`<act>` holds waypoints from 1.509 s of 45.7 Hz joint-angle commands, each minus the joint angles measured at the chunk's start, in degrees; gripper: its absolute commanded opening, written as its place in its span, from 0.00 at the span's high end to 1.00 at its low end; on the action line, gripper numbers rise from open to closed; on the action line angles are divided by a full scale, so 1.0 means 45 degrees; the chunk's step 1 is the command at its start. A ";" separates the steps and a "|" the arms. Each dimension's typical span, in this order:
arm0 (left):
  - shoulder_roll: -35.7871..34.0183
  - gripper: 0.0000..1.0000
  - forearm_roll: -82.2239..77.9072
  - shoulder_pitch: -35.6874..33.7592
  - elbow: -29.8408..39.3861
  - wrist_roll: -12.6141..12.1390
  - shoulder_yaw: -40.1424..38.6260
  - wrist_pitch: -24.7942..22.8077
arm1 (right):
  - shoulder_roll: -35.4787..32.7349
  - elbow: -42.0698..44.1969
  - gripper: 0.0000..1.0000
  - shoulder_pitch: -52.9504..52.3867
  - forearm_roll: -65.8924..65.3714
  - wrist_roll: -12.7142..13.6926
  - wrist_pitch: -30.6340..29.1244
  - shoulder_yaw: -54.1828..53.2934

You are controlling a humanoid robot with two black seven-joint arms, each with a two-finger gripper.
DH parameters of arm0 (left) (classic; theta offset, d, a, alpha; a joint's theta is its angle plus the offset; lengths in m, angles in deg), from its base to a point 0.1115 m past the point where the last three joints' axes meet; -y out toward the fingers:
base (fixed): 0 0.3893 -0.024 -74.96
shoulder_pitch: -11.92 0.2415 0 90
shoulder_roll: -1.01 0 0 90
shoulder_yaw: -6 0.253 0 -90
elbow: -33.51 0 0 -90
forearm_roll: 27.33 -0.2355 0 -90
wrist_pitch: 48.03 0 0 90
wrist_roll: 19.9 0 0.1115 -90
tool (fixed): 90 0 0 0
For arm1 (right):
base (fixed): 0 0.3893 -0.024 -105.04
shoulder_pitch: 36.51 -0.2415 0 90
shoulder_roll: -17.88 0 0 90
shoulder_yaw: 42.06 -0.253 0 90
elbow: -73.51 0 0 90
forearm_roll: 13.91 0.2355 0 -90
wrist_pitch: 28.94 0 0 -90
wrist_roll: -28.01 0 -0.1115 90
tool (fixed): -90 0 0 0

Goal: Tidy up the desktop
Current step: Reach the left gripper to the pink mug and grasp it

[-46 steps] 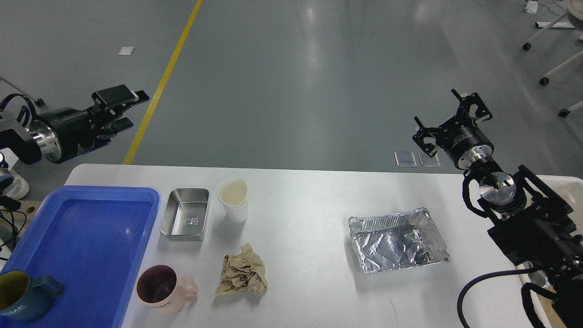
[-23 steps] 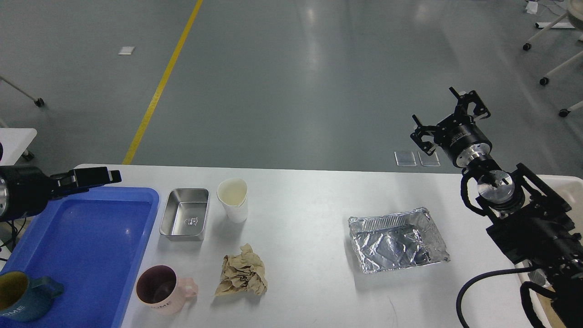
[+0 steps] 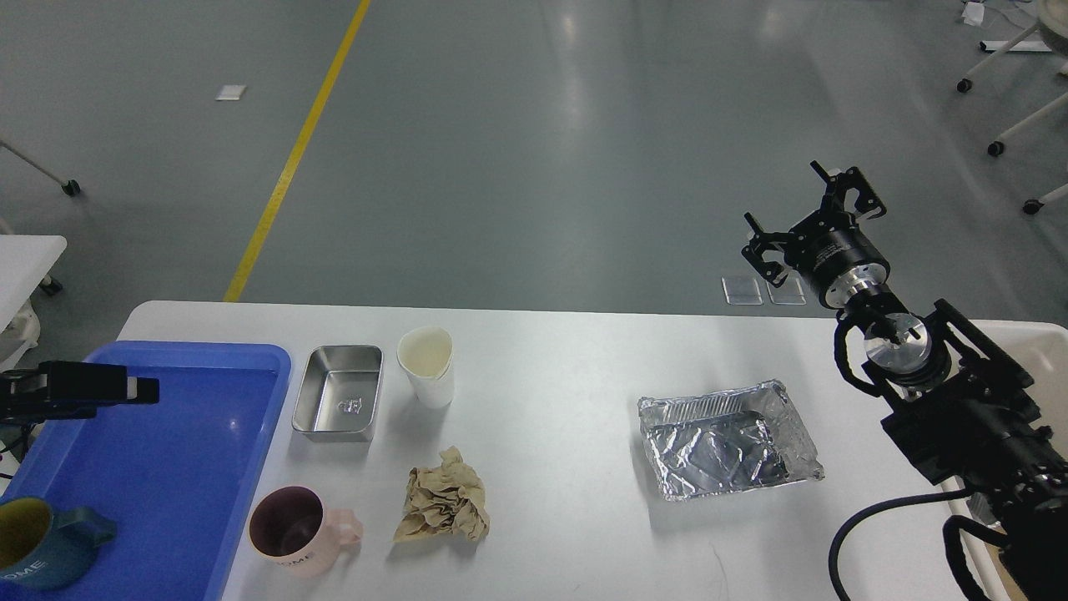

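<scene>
The white desktop carries several loose items: a steel tin, a white paper cup, a crumpled brown paper, a pink mug and a crushed foil tray. A dark blue mug stands inside the blue tray at the left. My left gripper reaches in high from the left edge over the tray's far end, seen edge-on as a dark bar. My right gripper hangs open beyond the table's far right edge, empty.
A beige bin sits at the right edge behind my right arm. Black cables loop at the lower right corner. Grey floor with a yellow line lies beyond the table, and a small white table stands at the far left.
My left arm has pulled back toward me, now high over the blue tray. The right gripper has drifted slightly left.
</scene>
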 commanded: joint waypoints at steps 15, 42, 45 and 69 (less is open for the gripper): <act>-0.1638 0.21 0.0097 -0.0947 0.0383 0.0945 -0.0007 -0.1932 | 0.0184 0.0024 0.00 0.0008 -0.0001 -0.0019 -0.0033 -0.0018; 0.2208 0.24 -0.1407 0.1650 -0.0300 -0.1067 0.0071 0.0802 | 0.0145 0.0141 0.00 0.0067 -0.0059 -0.0019 -0.0033 -0.0019; 0.2657 0.24 -0.1582 0.1904 -0.0417 -0.1281 0.0071 0.0997 | 0.0126 0.0141 0.00 0.0086 -0.0059 -0.0019 -0.0033 -0.0019; 0.5685 0.39 -0.2989 0.3370 -0.1530 -0.2511 0.0324 0.1837 | 0.0106 0.0336 0.00 0.0086 -0.0059 -0.0019 -0.0053 0.0001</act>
